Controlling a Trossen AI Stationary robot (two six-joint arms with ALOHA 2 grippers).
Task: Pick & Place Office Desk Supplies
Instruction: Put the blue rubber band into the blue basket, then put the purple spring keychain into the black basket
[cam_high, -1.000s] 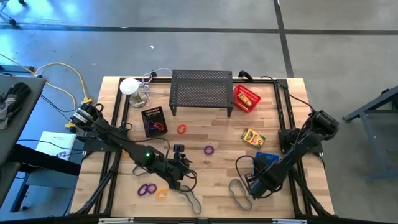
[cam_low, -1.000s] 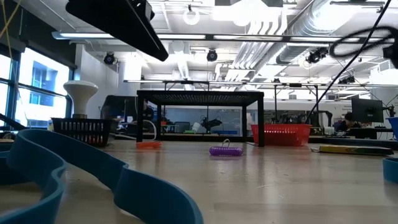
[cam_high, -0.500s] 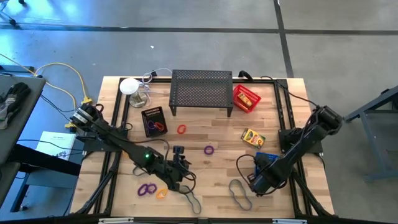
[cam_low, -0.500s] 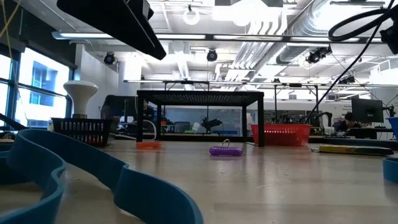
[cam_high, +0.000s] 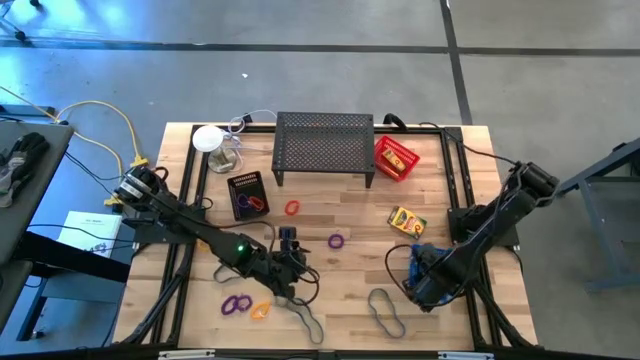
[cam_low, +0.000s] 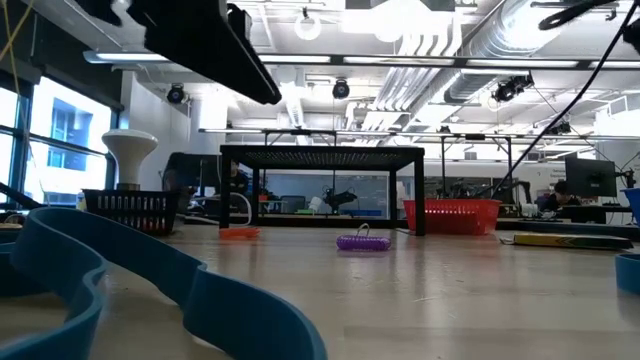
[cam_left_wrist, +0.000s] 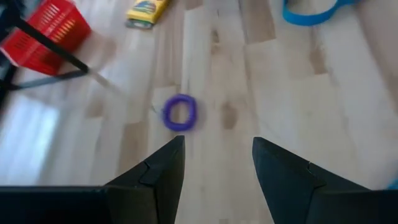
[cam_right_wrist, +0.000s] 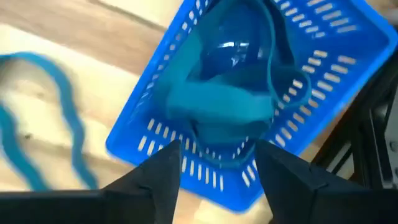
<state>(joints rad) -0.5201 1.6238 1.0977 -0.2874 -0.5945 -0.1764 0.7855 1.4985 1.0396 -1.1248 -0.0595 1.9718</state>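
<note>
Right gripper (cam_right_wrist: 214, 168) over the blue tray (cam_right_wrist: 311, 99), fingers spread, holding nothing.
Tray sits at about 4 o'clock on the table (cam_high: 340, 270), with a blue band (cam_right_wrist: 217, 99) bunched inside it; another band (cam_high: 385, 312) lies just beside it toward 5 o'clock. Left gripper (cam_left_wrist: 217, 168) at 7 o'clock, fingers wide and empty, above bare wood near a purple ring (cam_left_wrist: 180, 113). Yellow box (cam_high: 407, 221) at 3 o'clock.

Grey concrete floor (cam_high: 300, 70) — ceiling ducts (cam_low: 470, 40), lights.
</note>
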